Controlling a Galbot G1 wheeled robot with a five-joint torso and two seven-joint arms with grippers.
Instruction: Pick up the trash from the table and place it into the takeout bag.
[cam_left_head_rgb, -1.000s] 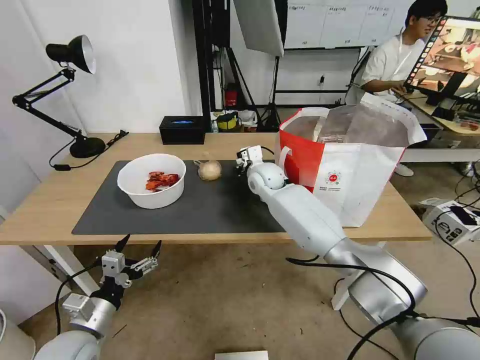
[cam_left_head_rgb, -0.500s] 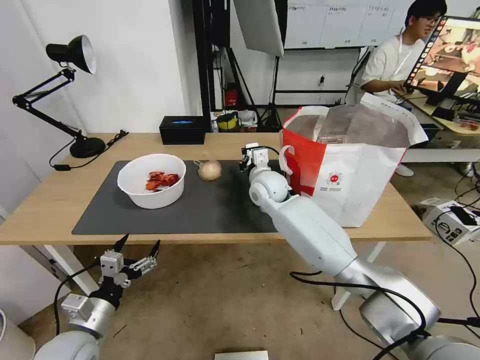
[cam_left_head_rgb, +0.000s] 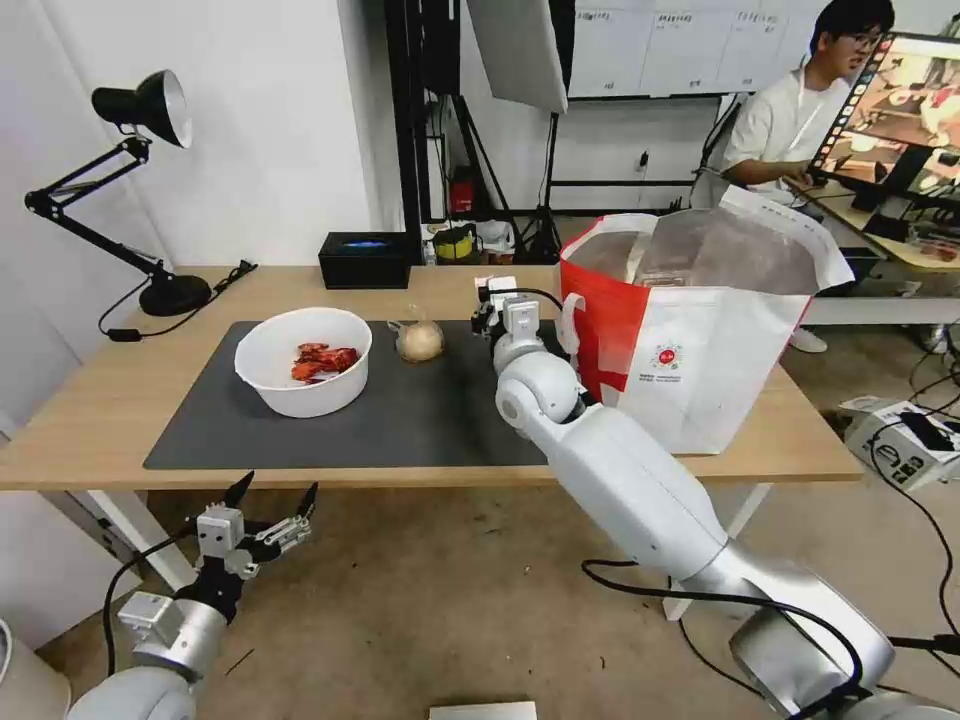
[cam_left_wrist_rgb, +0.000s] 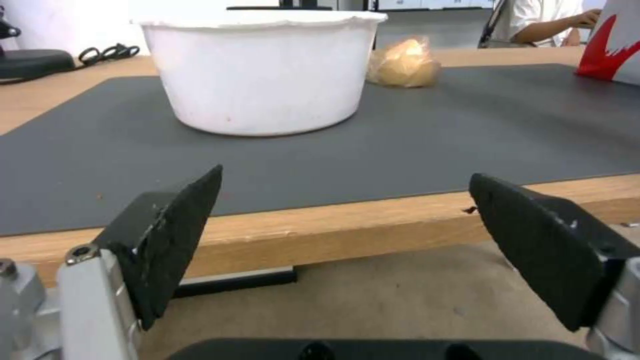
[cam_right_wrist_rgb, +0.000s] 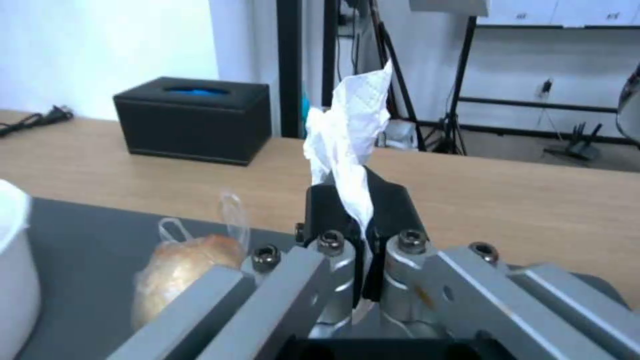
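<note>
The right gripper (cam_right_wrist_rgb: 357, 200) is clamped on the crumpled white tissue (cam_right_wrist_rgb: 350, 135), which stands up above the closed pads, over the dark grey mat (cam_left_head_rgb: 400, 420) just beside the takeout bag (cam_left_head_rgb: 700, 340). The pinch catches only the lower end of the tissue, so a quick swing could let it slide free and drop onto the table (cam_left_head_rgb: 90, 420) short of the bag's mouth. The bag's near red wall and its loop handle (cam_left_head_rgb: 567, 320) stand close to the wrist; a low path risks catching the handle or pushing the soft bag over. The loose upper flap could also snag on the rim and hang outside.

The small clear bag with the beige lump (cam_left_head_rgb: 419, 340) and the white bowl of red shell scraps (cam_left_head_rgb: 303, 362) lie on the mat. The left gripper (cam_left_head_rgb: 270, 498) waits spread wide below the table's front edge.
</note>
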